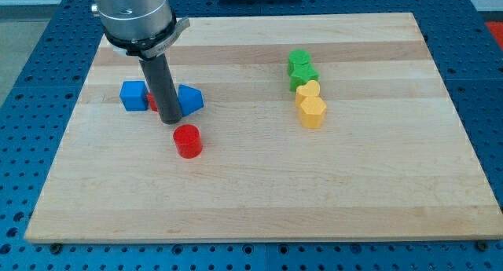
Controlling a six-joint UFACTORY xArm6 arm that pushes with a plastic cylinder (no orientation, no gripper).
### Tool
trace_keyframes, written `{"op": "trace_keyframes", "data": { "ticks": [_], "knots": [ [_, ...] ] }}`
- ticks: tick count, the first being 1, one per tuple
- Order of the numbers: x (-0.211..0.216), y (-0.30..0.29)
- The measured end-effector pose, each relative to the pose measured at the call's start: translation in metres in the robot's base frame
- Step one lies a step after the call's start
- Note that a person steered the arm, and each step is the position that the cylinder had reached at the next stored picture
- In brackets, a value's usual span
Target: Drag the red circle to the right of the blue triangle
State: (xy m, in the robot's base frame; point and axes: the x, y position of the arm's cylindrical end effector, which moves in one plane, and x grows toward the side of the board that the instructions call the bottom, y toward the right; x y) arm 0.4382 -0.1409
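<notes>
The red circle [188,140], a short red cylinder, lies on the wooden board [259,200] left of centre. The blue triangle [191,99] sits just above it, partly behind my rod. My tip [170,120] rests on the board just above and to the left of the red circle, between it and the blue blocks. A blue block [133,94] of unclear shape lies left of the rod. A second red block [152,103] is mostly hidden behind the rod between the two blue blocks.
Two green blocks [301,69] are stacked close together right of centre at the view's top. Two yellow blocks [311,104] touch just below them. The board's edges border a blue perforated table [35,51].
</notes>
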Motion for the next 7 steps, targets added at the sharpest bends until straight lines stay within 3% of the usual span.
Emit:
{"op": "trace_keyframes", "data": {
  "ticks": [3,7],
  "knots": [
    [0.024,-0.002],
    [0.006,-0.022]
  ]
}}
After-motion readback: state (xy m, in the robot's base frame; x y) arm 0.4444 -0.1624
